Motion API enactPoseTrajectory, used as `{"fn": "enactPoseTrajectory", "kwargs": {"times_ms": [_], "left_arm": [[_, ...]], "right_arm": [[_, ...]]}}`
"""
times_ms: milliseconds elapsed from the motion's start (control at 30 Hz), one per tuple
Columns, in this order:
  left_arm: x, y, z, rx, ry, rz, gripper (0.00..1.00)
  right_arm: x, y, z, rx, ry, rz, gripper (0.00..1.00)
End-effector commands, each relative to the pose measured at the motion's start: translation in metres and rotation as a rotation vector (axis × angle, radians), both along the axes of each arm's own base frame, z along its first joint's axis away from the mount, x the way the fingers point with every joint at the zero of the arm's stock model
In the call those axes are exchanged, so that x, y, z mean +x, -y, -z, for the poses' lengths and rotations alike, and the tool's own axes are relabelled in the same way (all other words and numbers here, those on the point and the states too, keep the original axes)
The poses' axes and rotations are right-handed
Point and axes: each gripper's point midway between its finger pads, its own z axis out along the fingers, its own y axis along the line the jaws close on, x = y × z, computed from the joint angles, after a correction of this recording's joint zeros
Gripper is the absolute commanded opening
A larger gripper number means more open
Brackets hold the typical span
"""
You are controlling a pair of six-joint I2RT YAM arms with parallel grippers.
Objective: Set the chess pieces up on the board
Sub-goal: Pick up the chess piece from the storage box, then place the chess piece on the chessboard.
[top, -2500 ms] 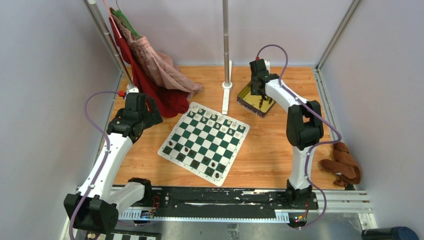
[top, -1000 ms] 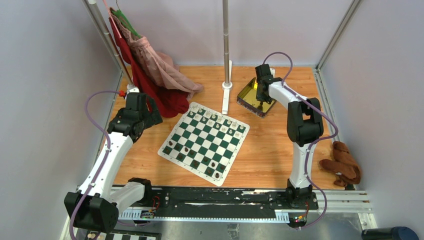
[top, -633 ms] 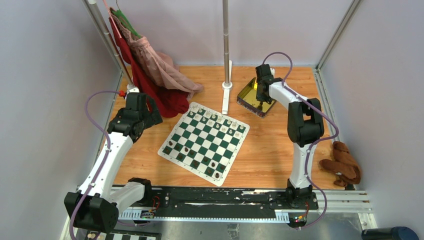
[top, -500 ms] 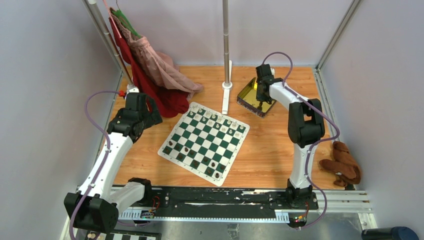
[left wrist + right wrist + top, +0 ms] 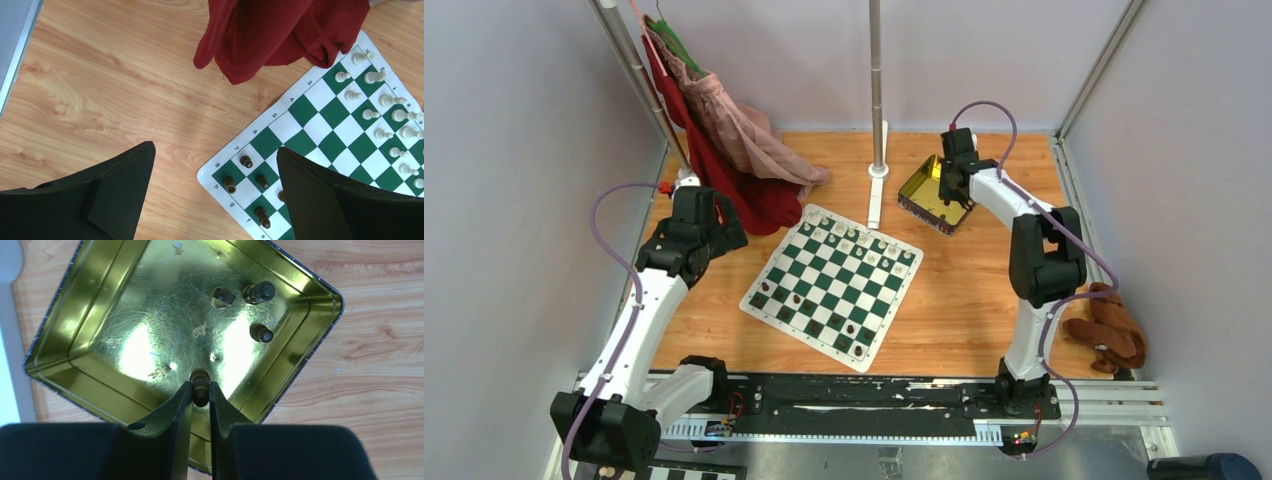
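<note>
Right claw (image 5: 200, 390) pinches a dark chess piece (image 5: 200, 382) over the gold tin (image 5: 150, 305); left claw (image 5: 215, 151) gapes wide, the board (image 5: 306, 108) cut off at its view's edge

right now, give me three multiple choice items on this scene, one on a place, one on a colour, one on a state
1. The right gripper hangs over: A the brown toy; B the upright pole; C the gold tin.
2. The chess pieces nearest the red cloth are: A black; B white; C green.
3. The left gripper is: A open and empty; B shut on a pawn; C shut on the cloth.

Answers:
1. C: its wrist view looks straight down into the tin, with a dark piece pinched in the gripper.
2. B: the pale pieces stand on the corner of the board by the cloth.
3. A: its jaws stand wide apart with nothing between them.
</note>
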Motion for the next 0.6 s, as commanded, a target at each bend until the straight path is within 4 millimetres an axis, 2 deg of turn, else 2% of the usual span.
{"fn": "enactPoseTrajectory", "kwargs": {"times_ms": [0,167,300,433,567], "left_arm": [[-0.002,-0.003,-0.007,-0.005,0.026,-0.013,0.98],[-0.002,-0.002,-0.008,-0.015,0.036,-0.016,0.98],[-0.003,0.0,-0.008,-0.028,0.042,-0.016,0.98],[-0.003,0.001,-0.008,-0.041,0.052,-0.014,0.98],[-0.002,0.003,-0.01,-0.053,0.062,-0.012,0.98]], "right_arm": [[-0.005,-0.018,-0.03,-0.007,0.069,-0.068,0.0],[-0.025,-0.055,-0.053,-0.031,0.098,-0.183,0.0],[-0.051,-0.092,-0.073,-0.035,0.118,-0.292,0.0],[-0.086,-0.13,-0.089,-0.04,0.127,-0.404,0.0],[-0.132,-0.17,-0.098,-0.035,0.123,-0.532,0.0]]}}
